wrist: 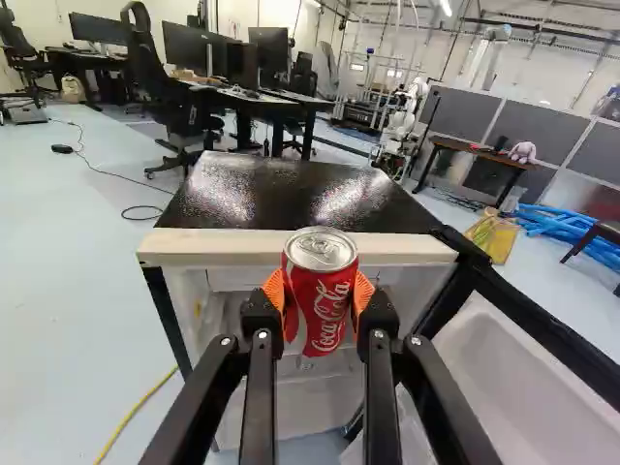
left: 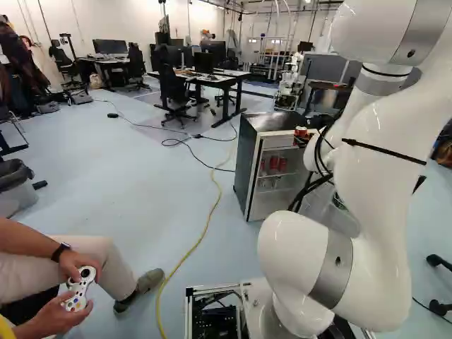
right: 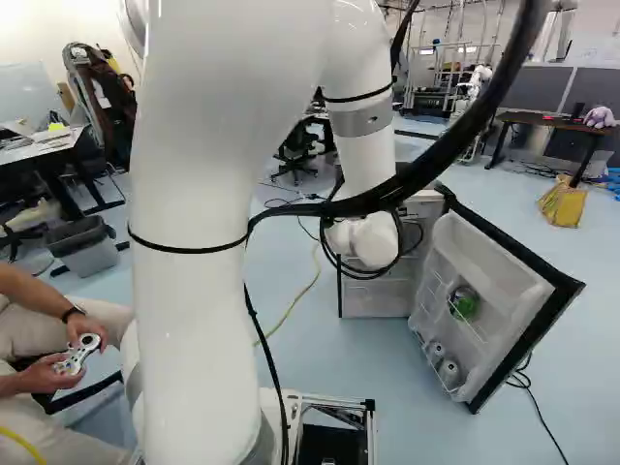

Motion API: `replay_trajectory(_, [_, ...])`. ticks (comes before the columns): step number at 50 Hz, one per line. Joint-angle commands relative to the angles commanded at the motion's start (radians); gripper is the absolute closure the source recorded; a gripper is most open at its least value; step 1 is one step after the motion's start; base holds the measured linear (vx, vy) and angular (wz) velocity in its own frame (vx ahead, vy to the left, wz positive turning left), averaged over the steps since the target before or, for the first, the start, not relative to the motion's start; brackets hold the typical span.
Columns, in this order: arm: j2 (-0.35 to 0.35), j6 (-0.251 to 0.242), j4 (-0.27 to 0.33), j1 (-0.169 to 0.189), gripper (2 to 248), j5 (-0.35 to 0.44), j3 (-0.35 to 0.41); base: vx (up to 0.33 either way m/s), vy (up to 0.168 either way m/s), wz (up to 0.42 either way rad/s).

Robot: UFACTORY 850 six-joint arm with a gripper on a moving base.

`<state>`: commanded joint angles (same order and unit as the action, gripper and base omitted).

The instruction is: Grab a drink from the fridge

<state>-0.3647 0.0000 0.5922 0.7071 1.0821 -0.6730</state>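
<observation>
The pincer pinched an upright soda can. Ahead ran the fridge's top front edge, right of centre in the left base view; floor spread left.

A yellow cable curves over the floor. Farther off, a black office chair stands beside a desk bearing monitors. A lined bin stands at the left of both base views. At the right base view's right, a pale plush toy sits on a dark desk near grey partitions; a yellow object lies nearby.
</observation>
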Motion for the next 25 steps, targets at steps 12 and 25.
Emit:
replay_trajectory(12, [0.021, 0.000, 0.000, -0.005, 162, -0.048, -0.008, 0.000, 0.000, 0.000])
replay_trajectory(25, [0.044, 0.000, 0.000, -0.010, 162, -0.098, -0.017, 0.000, 0.000, 0.000])
